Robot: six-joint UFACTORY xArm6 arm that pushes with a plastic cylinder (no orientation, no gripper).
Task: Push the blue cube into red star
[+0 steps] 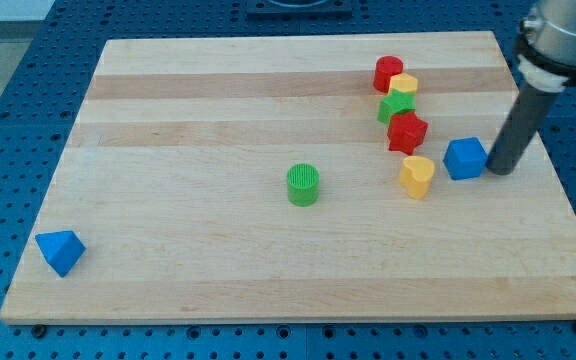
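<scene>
The blue cube (465, 158) lies on the wooden board at the view's right. The red star (406, 132) lies just to its upper left, a small gap apart. My tip (498, 170) rests on the board right beside the blue cube's right side, touching or nearly touching it. The dark rod rises from the tip toward the view's top right corner.
A yellow block (417, 176) lies left of the blue cube, below the red star. Above the star stand a green star (395, 106), a yellow block (403, 84) and a red cylinder (388, 72). A green cylinder (303, 184) is mid-board; a blue triangular block (60, 251) at bottom left.
</scene>
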